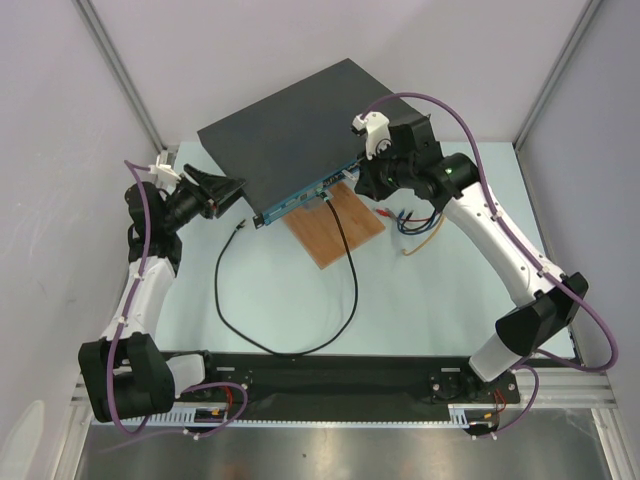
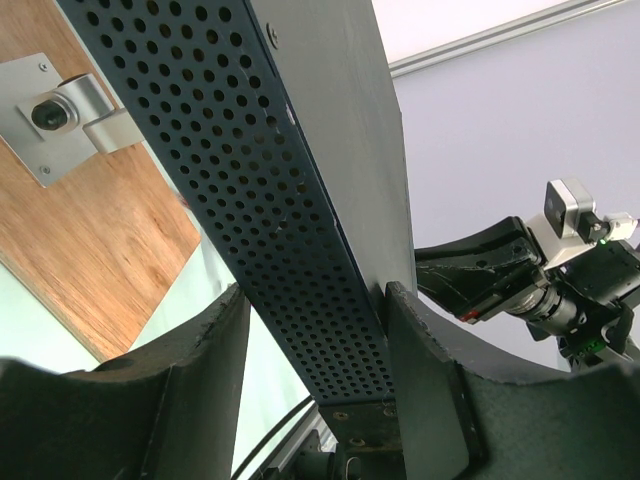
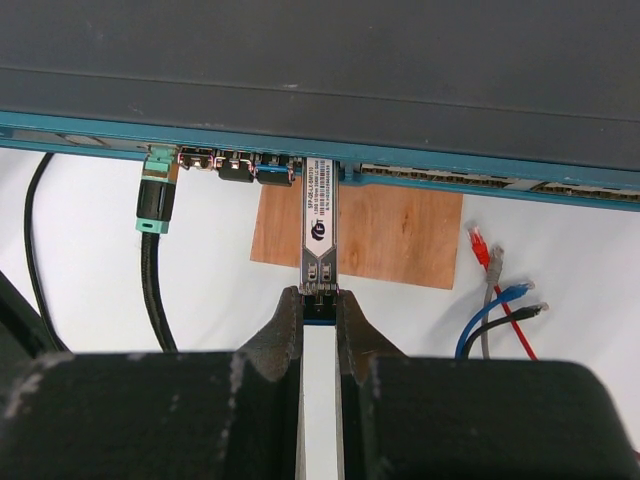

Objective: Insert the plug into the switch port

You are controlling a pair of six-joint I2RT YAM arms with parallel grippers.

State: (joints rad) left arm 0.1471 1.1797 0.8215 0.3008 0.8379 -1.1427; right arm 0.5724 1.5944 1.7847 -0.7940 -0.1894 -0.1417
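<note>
1. The right claw [image 3: 319, 305] is pinching the plug [image 3: 319, 232] tightly, its tip meeting a switch [image 1: 285, 135] port directly ahead.
2. The left claw [image 2: 318, 385], half spread, is bracing the switch's perforated side between its fingers [image 2: 425, 390].

**Colours on my screens**

I see the switch [image 1: 290, 130] matte black with a teal-blue front and a dotted, perforated side. My plug [image 3: 319, 235] is silver. The board [image 1: 335, 230] shows brown woodgrain; loose cables [image 3: 495, 300] are red, blue, grey and black.
</note>
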